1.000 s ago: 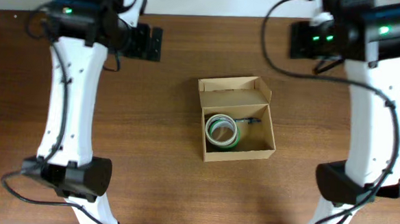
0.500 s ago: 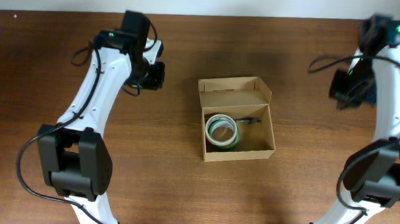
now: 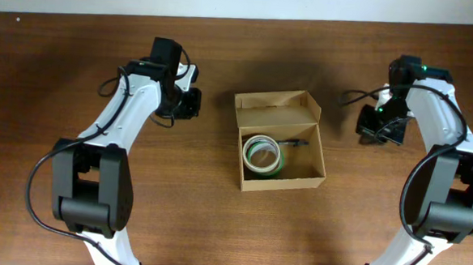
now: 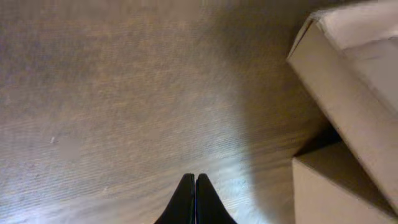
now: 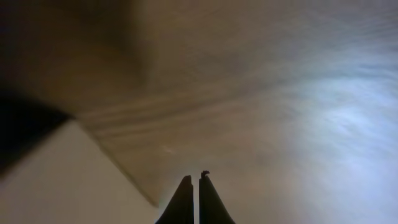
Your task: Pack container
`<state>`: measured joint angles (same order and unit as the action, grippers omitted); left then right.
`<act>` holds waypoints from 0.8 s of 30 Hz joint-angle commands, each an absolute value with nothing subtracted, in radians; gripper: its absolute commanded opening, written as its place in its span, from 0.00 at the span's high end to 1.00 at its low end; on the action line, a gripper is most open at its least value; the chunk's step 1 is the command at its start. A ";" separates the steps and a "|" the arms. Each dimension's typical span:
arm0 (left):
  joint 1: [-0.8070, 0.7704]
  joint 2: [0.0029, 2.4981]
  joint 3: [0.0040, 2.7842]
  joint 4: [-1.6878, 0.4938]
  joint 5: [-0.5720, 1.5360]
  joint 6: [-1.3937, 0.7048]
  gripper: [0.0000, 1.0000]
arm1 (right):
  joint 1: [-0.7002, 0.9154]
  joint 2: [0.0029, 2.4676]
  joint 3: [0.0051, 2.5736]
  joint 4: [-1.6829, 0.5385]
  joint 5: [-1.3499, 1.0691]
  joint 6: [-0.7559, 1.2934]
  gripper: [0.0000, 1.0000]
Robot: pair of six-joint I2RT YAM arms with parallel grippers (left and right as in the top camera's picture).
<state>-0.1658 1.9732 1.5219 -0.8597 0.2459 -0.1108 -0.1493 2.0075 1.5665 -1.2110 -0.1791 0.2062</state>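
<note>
The container [image 3: 282, 184], a tan cardboard box, stands at the table's centre with its lid flap [image 3: 276, 110] open at the back. Inside lie a green and white tape roll [image 3: 263, 154] and a dark pen [image 3: 295, 141]. My left gripper [image 3: 196, 106] hovers left of the box's back corner, shut and empty. In the left wrist view its fingertips [image 4: 194, 183] meet over bare wood, with the container's wall [image 4: 348, 106] to the right. My right gripper [image 3: 365, 125] sits right of the box, also shut on nothing; the right wrist view shows it [image 5: 193, 183] low over the table.
Brown wooden table [image 3: 216, 221] all round the box. A pale blurred surface [image 5: 56, 180] fills the lower left of the right wrist view. Both arm bases [image 3: 95, 198] stand at the front edge.
Both arms have swung from the table's far edge in towards the box's sides. Both grippers have closed, with nothing between the fingers. The box and its contents have not moved.
</note>
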 commanded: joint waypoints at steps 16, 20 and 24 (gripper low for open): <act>-0.353 2.204 1.519 -0.608 0.378 -0.342 0.98 | -0.143 2.251 1.558 -1.155 -0.619 0.078 0.96; -0.353 2.229 1.519 -0.574 0.415 -0.356 0.98 | -0.142 2.273 1.564 -1.154 -0.629 0.077 0.96; -0.353 2.231 1.519 -0.528 0.431 -0.382 0.98 | -0.142 2.292 1.573 -1.140 -0.704 0.066 0.96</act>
